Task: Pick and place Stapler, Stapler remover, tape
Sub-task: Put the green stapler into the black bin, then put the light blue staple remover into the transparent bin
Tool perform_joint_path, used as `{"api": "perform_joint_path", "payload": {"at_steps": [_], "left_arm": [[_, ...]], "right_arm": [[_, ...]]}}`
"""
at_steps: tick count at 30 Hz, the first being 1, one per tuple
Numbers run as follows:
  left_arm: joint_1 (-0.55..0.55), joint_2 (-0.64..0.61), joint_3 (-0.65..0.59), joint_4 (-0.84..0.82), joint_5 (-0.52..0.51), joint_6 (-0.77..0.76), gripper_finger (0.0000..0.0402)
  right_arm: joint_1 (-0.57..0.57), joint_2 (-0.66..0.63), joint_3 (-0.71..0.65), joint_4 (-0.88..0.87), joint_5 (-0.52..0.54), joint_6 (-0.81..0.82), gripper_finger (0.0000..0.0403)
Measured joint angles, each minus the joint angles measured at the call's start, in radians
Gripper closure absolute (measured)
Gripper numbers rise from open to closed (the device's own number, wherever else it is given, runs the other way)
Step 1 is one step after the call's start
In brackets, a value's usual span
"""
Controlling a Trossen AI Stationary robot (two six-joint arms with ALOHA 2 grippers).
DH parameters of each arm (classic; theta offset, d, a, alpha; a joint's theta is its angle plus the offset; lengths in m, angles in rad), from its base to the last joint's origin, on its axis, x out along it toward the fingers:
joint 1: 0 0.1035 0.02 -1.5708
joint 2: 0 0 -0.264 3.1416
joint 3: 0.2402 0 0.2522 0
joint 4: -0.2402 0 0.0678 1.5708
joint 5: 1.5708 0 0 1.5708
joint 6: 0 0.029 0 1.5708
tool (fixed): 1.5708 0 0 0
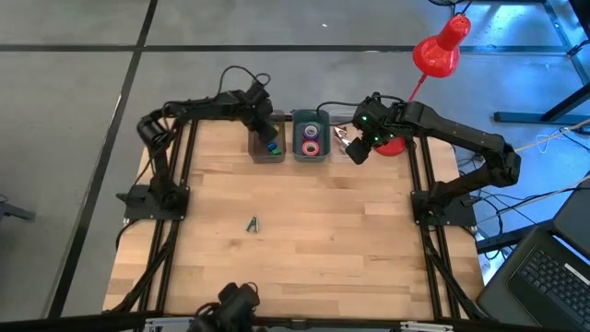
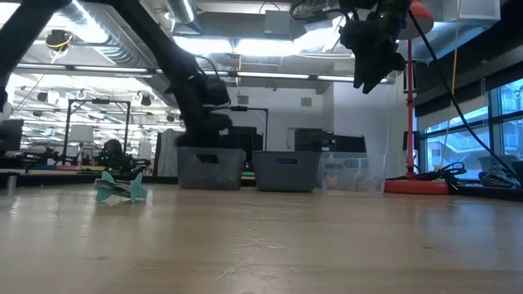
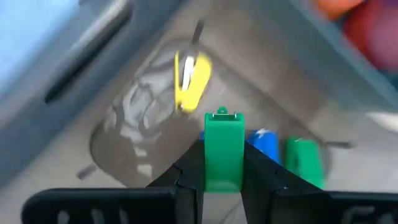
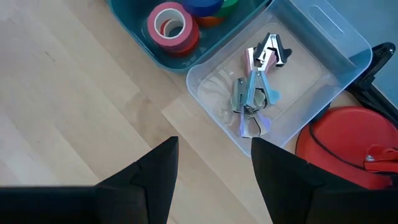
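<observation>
My left gripper (image 3: 222, 163) is down in the grey left bin (image 1: 267, 138) and is shut on a small green stapler (image 3: 222, 134). A yellow stapler (image 3: 189, 78), a blue one (image 3: 264, 143) and another green one (image 3: 303, 162) lie on the bin's floor. Tape rolls (image 4: 171, 25) sit in the teal middle bin (image 1: 312, 136). Several staple removers (image 4: 255, 93) lie in the clear right bin (image 1: 344, 143). One teal staple remover (image 1: 253, 223) rests on the table. My right gripper (image 4: 214, 155) hangs open, high above the table by the clear bin's near corner. My left gripper pinches the green stapler by its two long sides (image 3: 214, 163), between the two fingers. The fingers (image 3: 189, 171) lie along the stapler, whose free end (image 3: 222, 118) sticks out past the fingertips, toward the bin's floor. Whether it touches the floor or the other staplers, I cannot tell.
The three bins stand in a row along the table's far edge (image 2: 286, 170). A red lamp base (image 4: 348, 143) sits just right of the clear bin, with its cable trailing off. The wooden tabletop (image 1: 313, 249) spreads wide toward the near edge.
</observation>
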Motion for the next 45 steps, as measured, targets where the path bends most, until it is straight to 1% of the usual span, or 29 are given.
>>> {"api": "perform_joint_path", "payload": {"at_steps": [4,7,9,11,13,18,21,23,25,29,33,39,42,45], "left_arm": [[-0.001,0.042,0.006,-0.012,-0.066,-0.014,0.0342],[-0.006,0.053,0.007,-0.003,-0.139,-0.013,0.0342],[-0.01,0.059,0.004,0.011,-0.148,0.007,0.0342],[-0.013,0.062,0.001,-0.002,-0.131,0.03,0.0339],[-0.013,0.06,0.013,0.001,-0.101,0.049,0.0309],[-0.02,0.06,0.06,-0.038,-0.038,0.042,0.0195],[-0.024,0.059,0.115,-0.08,-0.005,0.027,0.0148],[-0.024,0.059,0.146,-0.116,0.011,0.027,0.0129],[-0.026,0.059,0.183,-0.163,0.009,0.025,0.0119],[-0.03,0.051,0.247,-0.277,0.01,0.004,0.0119],[-0.054,-0.034,0.264,-0.324,0.01,-0.005,0.0128],[-0.143,-0.247,0.263,-0.414,0.01,-0.033,0.0137],[-0.219,-0.37,0.22,-0.417,0.011,-0.078,0.0137],[-0.318,-0.485,0.145,-0.415,0.012,-0.144,0.0137]], "right_arm": [[0.0,0.0,0.0,0.0,0.0,0.0,0.0199],[0.0,0.0,0.0,0.0,0.003,0.0,0.0199],[0.0,0.0,0.0,0.0,0.006,0.0,0.0199],[0.0,0.0,0.0,0.001,0.007,0.0,0.0199],[0.0,0.0,0.0,0.0,0.007,0.0,0.0199],[0.0,0.0,0.0,0.0,0.007,0.0,0.0199],[0.0,0.0,0.0,0.0,0.007,0.0,0.0199],[0.0,0.0,0.0,0.0,0.007,0.0,0.0199],[0.0,0.0,0.0,0.0,0.007,0.0,0.0199],[0.0,0.0,0.0,0.0,0.007,0.0,0.0199],[0.0,0.0,0.0,0.0,0.008,-0.008,0.0199],[0.0,0.0,0.0,0.001,0.008,-0.027,0.0199],[0.0,0.0,0.0,0.016,0.008,-0.031,0.0199],[0.0,0.0,0.0,0.041,0.01,-0.049,0.0199]]}}
